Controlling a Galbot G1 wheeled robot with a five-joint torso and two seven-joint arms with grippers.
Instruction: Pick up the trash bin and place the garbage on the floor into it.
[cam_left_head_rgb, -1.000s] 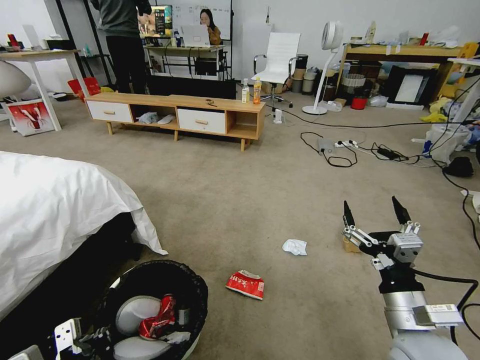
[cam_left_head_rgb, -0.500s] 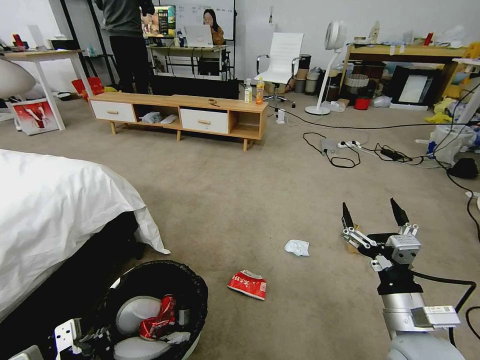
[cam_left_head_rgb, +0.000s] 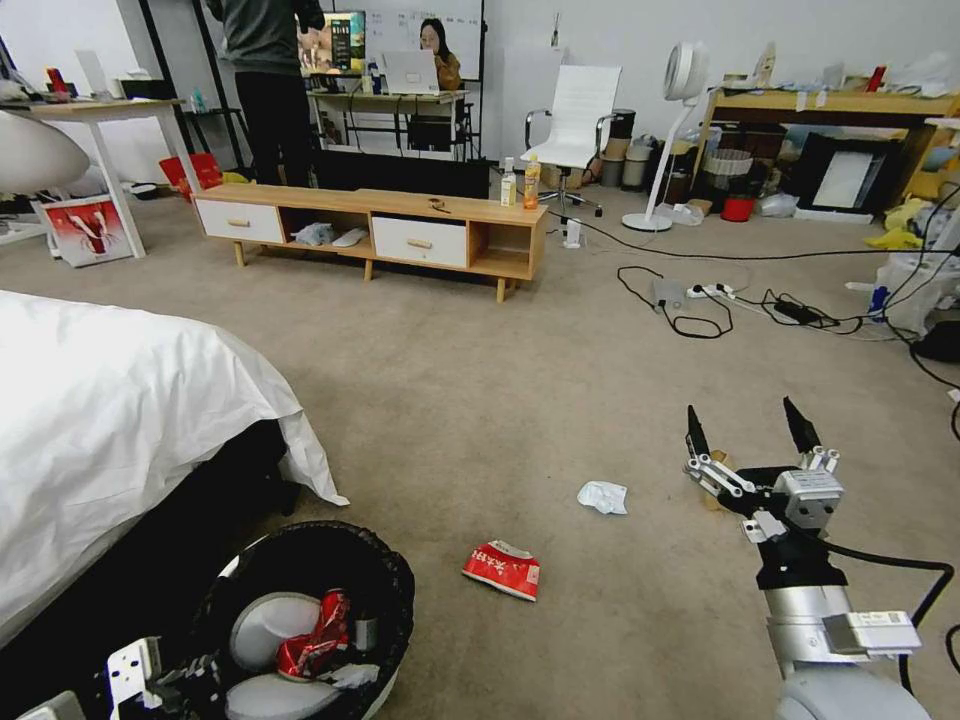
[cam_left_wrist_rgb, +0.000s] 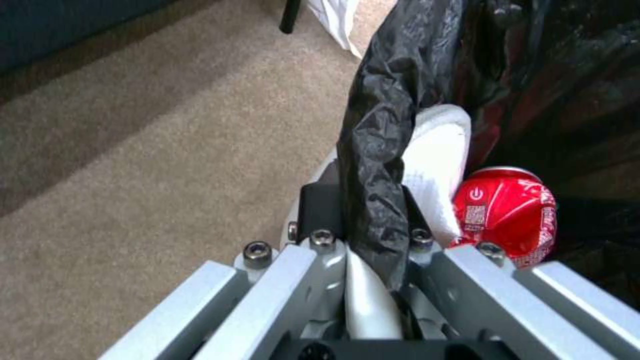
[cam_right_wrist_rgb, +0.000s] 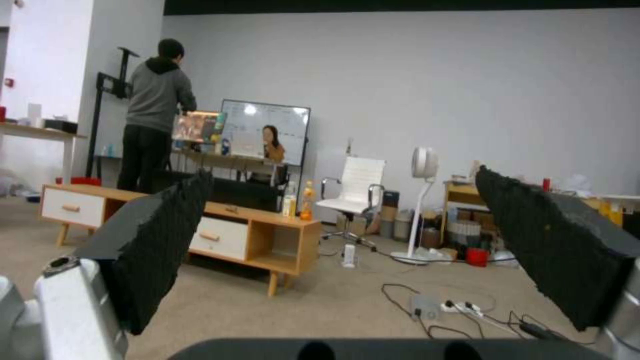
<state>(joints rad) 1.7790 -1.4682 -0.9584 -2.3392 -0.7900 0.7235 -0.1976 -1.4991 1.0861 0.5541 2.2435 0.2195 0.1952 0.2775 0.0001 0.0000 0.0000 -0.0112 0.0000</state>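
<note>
The trash bin (cam_left_head_rgb: 300, 560), white with a black bag over its rim, hangs at the lower left of the head view. My left gripper (cam_left_head_rgb: 185, 682) is shut on the bin's near rim (cam_left_wrist_rgb: 433, 145), its fingers (cam_left_wrist_rgb: 319, 210) pinching the bag and the white wall. A crushed red can (cam_left_wrist_rgb: 510, 212) lies inside the bin. On the floor (cam_left_head_rgb: 480, 400) lie a flattened red-white carton (cam_left_head_rgb: 502, 570) and a crumpled white tissue (cam_left_head_rgb: 603, 496). A brown box (cam_left_head_rgb: 716, 468) sits half hidden behind my right gripper (cam_left_head_rgb: 745, 432), which is held open above the carpet, nothing between its fingers (cam_right_wrist_rgb: 160, 235).
A bed with a white sheet (cam_left_head_rgb: 110, 420) fills the left side. A low wooden cabinet (cam_left_head_rgb: 385, 222) with two upright bottles (cam_left_head_rgb: 530, 183) stands ahead. Cables and a power strip (cam_left_head_rgb: 700, 300) trail across the carpet at the right, near a standing fan (cam_left_head_rgb: 665, 130).
The whole head picture has slid slightly rightward, so the camera has turned or moved. Both arms and the held bin keep the same place in the picture.
</note>
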